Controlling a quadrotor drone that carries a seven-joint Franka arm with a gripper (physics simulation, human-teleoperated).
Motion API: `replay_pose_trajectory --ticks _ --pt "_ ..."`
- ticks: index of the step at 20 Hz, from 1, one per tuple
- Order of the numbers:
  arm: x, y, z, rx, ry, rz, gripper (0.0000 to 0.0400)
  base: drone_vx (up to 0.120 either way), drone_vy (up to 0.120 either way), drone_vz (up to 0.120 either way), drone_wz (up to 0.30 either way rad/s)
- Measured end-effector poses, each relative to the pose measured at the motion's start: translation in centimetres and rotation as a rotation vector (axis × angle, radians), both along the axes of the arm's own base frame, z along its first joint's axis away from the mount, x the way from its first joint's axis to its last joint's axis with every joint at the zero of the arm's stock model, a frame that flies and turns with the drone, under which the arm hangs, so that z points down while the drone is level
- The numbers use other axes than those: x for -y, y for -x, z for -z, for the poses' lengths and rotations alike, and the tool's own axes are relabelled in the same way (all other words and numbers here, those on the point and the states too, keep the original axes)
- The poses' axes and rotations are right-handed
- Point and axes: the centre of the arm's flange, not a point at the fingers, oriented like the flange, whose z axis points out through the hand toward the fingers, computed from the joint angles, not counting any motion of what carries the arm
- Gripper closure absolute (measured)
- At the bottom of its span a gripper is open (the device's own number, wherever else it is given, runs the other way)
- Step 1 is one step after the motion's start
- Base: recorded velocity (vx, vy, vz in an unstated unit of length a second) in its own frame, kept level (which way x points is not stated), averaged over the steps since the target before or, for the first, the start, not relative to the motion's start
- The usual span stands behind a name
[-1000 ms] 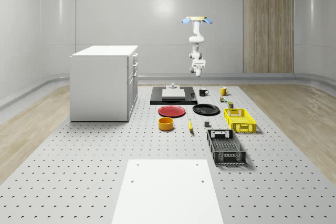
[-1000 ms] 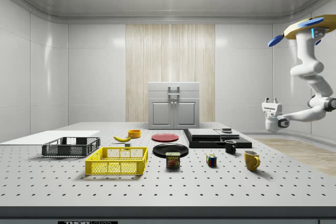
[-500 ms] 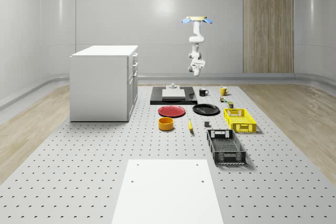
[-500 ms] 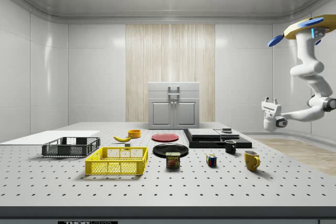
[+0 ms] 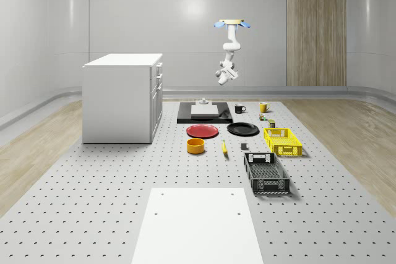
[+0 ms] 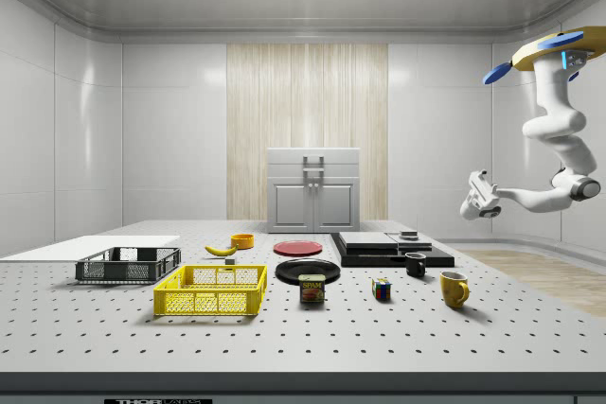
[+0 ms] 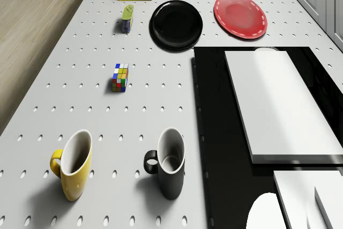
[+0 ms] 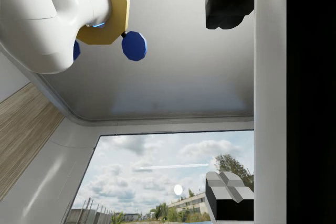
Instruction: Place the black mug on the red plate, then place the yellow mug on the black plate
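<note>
Black and yellow, the two mugs are standing side by side on the perforated tabletop: the black mug just beside the dark slab, the yellow mug near it, both apart from the red plate and black plate. We are hovering with our drone high beyond the tabletop's far end, holding our claw up in the air, well above the mugs; its fingers are standing spread, pinching nothing.

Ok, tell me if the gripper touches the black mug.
Apart. The side view shows the gripper high above the black mug, open air between.
</note>
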Motion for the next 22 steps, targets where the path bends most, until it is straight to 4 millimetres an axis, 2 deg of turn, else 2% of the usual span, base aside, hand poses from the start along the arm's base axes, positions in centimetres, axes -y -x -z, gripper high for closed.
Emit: replay_pose_trajectory --ticks 3,5,8,11,16,22 --pt "-1.8 -0.1 4.2 0.000 0.467 0.016 0.0000 0.000 0.000 0.000 0.000" --pt "-1.8 -0.2 7.7 0.000 0.813 0.029 0.0000 0.000 0.000 0.000 0.000" --pt "0.1 -0.4 12.0 0.000 1.294 0.047 0.0000 0.000 0.000 0.000 0.000" --pt "2.7 -0.5 14.4 -0.001 1.651 0.059 0.0000 0.000 0.000 -0.093 0.000" --pt "5.7 -0.5 15.7 -0.004 1.980 0.066 0.0000 0.000 0.000 -0.120 0.000" --pt "7.2 -0.5 16.0 -0.005 2.135 0.066 0.0000 0.000 0.000 -0.120 0.000"
